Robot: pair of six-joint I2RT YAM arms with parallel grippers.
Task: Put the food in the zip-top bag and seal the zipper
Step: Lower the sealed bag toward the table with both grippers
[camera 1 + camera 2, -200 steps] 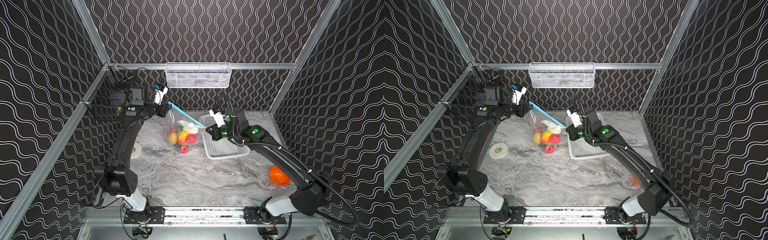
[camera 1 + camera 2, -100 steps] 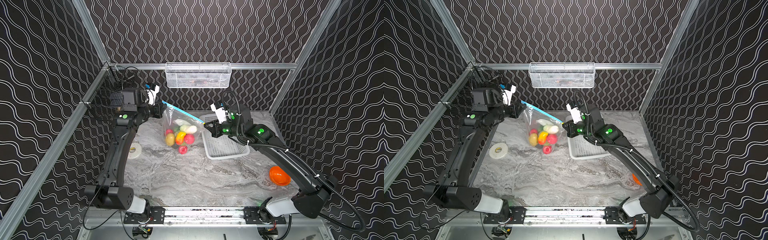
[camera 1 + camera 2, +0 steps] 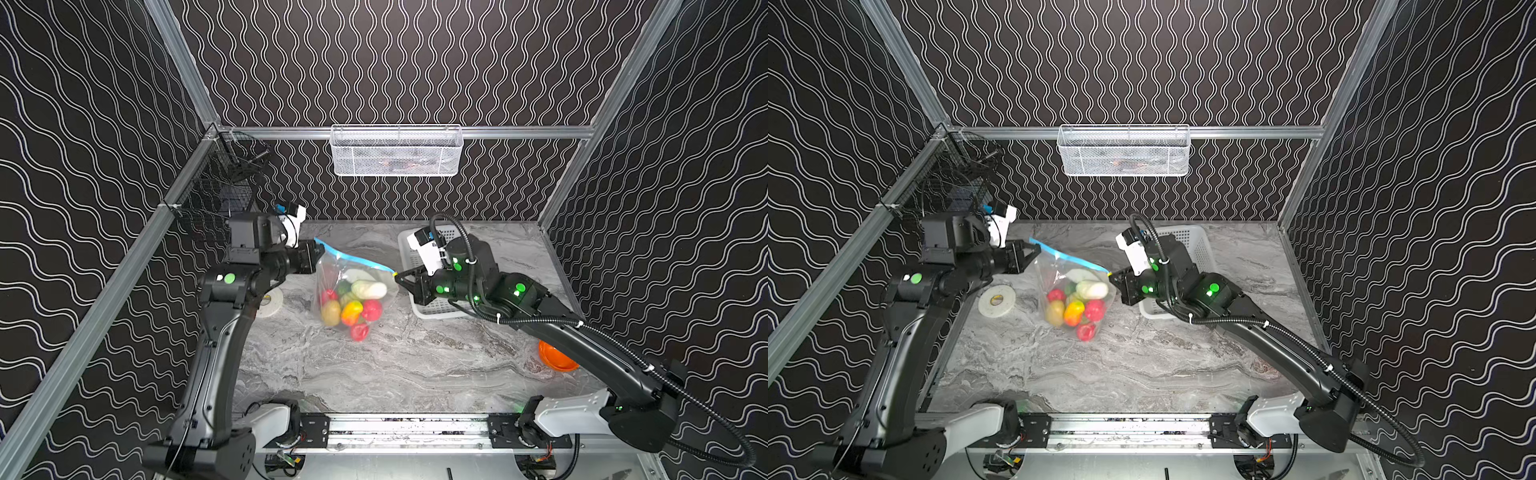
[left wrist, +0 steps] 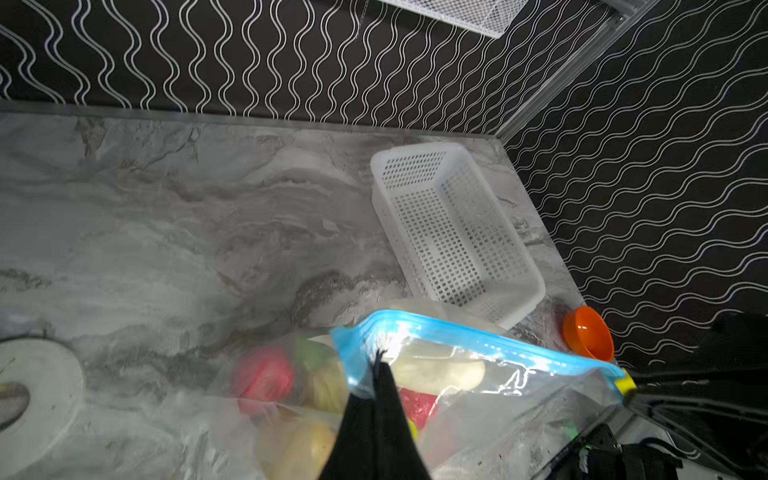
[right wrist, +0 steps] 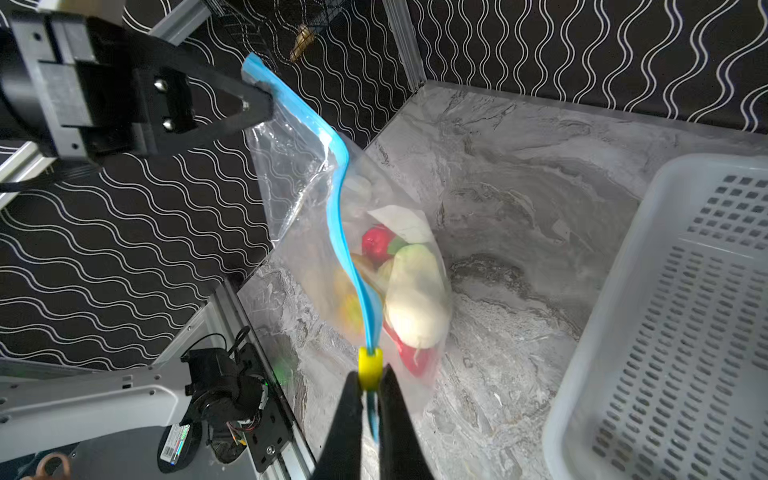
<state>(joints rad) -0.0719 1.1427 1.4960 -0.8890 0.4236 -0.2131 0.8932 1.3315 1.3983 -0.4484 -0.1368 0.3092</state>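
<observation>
Left gripper [image 3: 319, 254] clamped tight on far-left corner of zip-top bag [image 3: 329, 276], right at zipper [image 3: 357, 258] end. Right gripper [image 5: 370, 384] pinched shut on zipper's other end, yellow slider [image 5: 370, 365] touching its fingertips. Blue strip stretched between both arms, sloping down toward right. Bag hangs below, mid-table, food [image 3: 353, 307] bunched at bottom: white radish, 3 red rounds, yellow potato, pepper, all inside. White basket [image 4: 457, 232] just right of bag; orange bowl [image 3: 557, 359] near right; tape roll [image 3: 996, 300] left.
</observation>
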